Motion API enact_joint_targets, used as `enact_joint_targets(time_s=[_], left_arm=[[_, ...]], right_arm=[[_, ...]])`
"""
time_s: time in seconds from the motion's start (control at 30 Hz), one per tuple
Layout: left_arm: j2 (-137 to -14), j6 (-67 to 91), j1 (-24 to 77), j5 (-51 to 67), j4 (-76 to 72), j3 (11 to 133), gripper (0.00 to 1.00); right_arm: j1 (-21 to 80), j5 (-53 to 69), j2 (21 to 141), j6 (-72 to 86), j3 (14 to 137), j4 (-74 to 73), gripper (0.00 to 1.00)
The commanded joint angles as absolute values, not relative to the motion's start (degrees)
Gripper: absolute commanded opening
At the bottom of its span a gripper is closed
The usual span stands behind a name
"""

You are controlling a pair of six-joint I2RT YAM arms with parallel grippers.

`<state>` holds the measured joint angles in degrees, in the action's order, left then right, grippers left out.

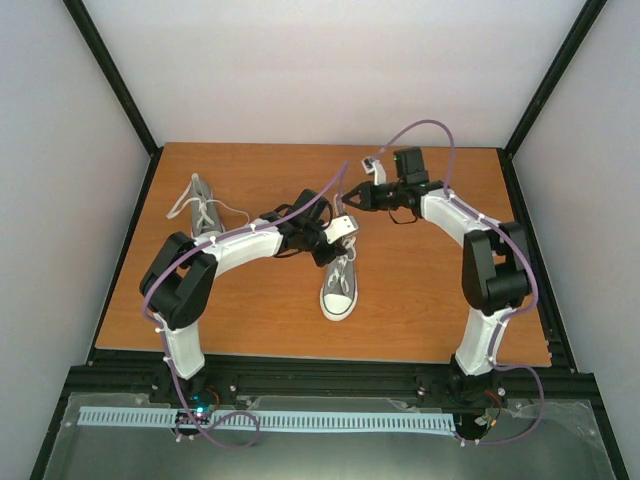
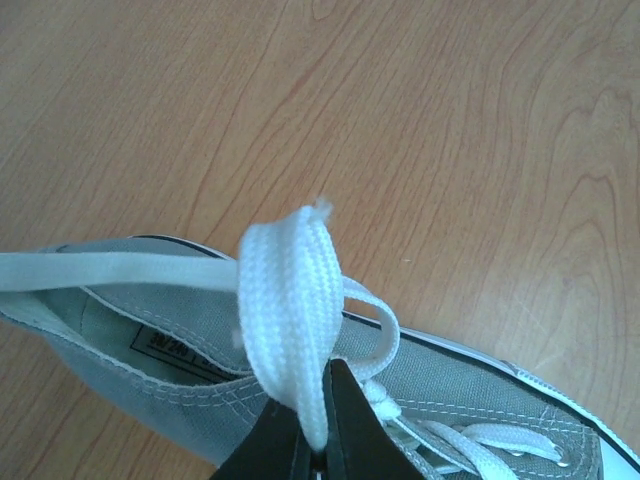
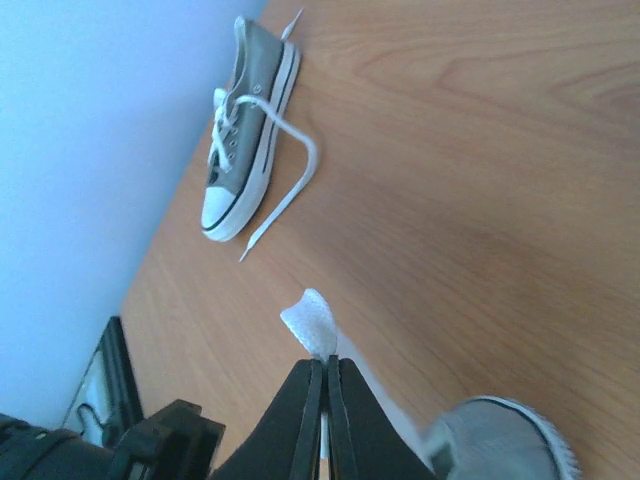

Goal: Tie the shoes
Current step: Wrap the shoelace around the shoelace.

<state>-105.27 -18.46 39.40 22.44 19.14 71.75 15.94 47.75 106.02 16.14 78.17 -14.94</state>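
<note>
Here, one grey shoe (image 1: 339, 290) lies at the middle of the overhead frame, toe toward the bottom edge. The second shoe (image 1: 203, 212) lies at the upper left of the counter (image 1: 430, 300) with its laces loose. The left tool (image 2: 318, 425) is clamped on a folded loop of white lace (image 2: 290, 300) over the middle shoe's opening. The right tool (image 3: 323, 368), up and to the right, is pinched together on a lace end (image 3: 312, 322).

You have: orange-brown wood-grain desk (image 1: 430, 300) | black frame rail (image 1: 330, 376) along its near edge | white slotted strip (image 1: 300, 421) nearer than that | white walls (image 1: 330, 70) around.
</note>
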Motion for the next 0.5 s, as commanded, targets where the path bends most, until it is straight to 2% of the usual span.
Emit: enact_joint_targets(time_s=[0.0, 0.13, 0.17, 0.3, 0.37, 0.47], left_arm=[[-105.00, -19.39, 39.90, 23.96, 19.60, 73.72, 0.01], [-105.04, -19.27, 39.90, 24.19, 19.75, 73.87, 0.01], [-105.05, -19.25, 39.90, 24.21, 19.75, 73.87, 0.01], [-105.16, -19.12, 39.88, 24.31, 19.94, 74.03, 0.01], [-105.27, -18.88, 39.82, 24.55, 20.03, 74.15, 0.01], [-105.42, -18.41, 39.69, 25.12, 20.04, 74.32, 0.01]], right_arm=[[19.49, 54.57, 110.97, 19.87, 81.44, -12.92, 0.03], [20.21, 54.78, 112.41, 20.58, 81.65, -12.78, 0.03], [20.19, 54.36, 112.31, 20.50, 81.51, -12.98, 0.07], [20.13, 51.38, 111.32, 19.12, 81.89, -15.66, 0.35], [20.04, 48.45, 110.43, 18.18, 82.51, -18.14, 0.43], [19.76, 44.27, 108.69, 16.78, 83.60, -20.81, 0.50]])
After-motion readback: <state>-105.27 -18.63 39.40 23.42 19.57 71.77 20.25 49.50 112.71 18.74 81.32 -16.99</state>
